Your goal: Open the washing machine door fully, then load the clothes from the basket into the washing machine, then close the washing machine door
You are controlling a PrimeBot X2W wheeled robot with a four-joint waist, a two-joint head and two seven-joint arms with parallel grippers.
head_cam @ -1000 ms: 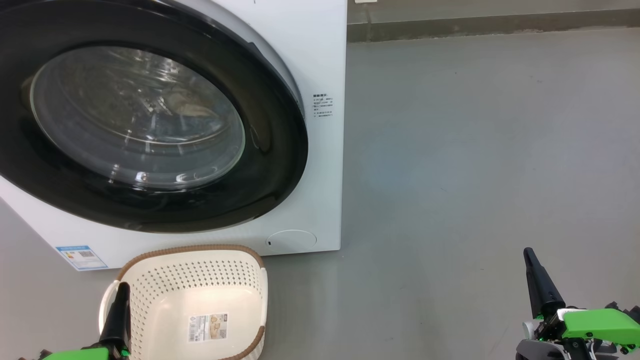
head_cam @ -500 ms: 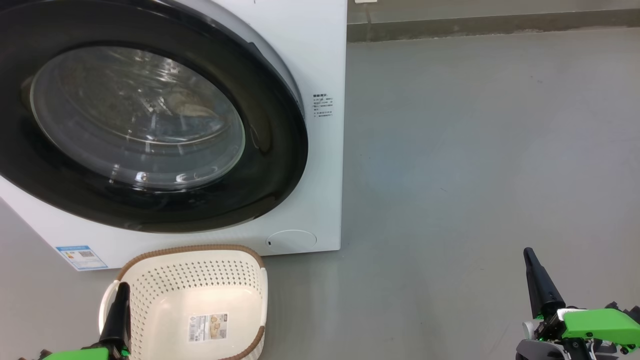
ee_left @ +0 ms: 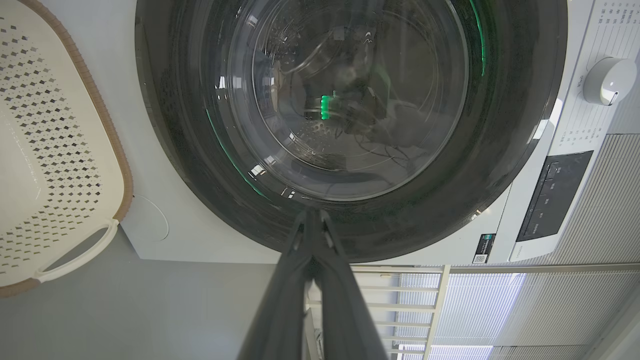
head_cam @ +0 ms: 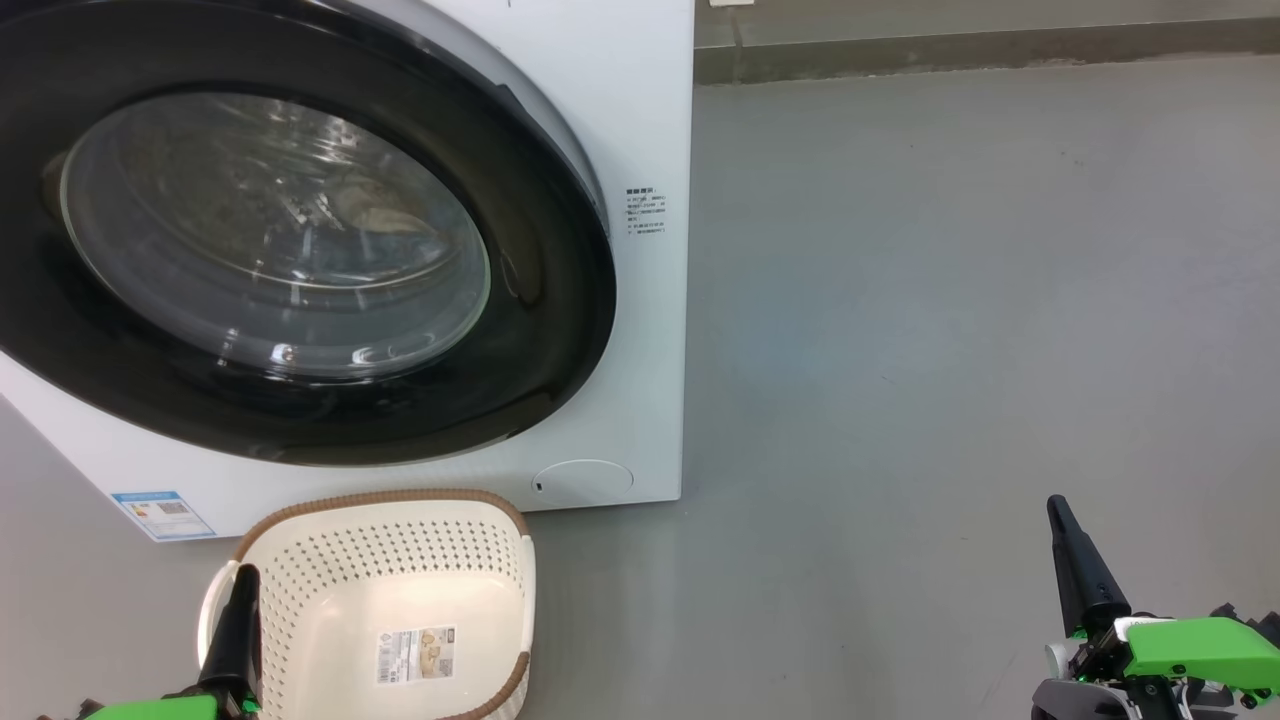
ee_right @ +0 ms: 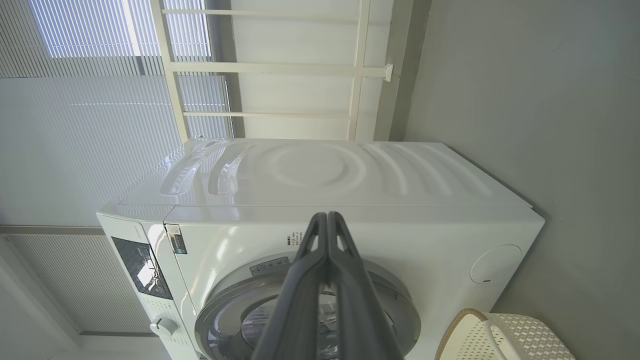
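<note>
Left gripper (ee_left: 312,220) over basket and right gripper (ee_right: 326,222) over grey floor, both pinched together, empty; best hook stiff, slick washing machine door (head_cam: 560,330) by rim.

Near side of basket (head_cam: 400,548) off-frame

A smooth grey floor (head_cam: 950,300) with a few faint scuffs stretches back to a pale wall (head_cam: 1000,15). A darker grey skirting strip (head_cam: 980,50) runs along the wall's base. In the right wrist view, slatted window blinds (ee_right: 90,125) glow with bright daylight beside a white barred frame (ee_right: 280,67).
</note>
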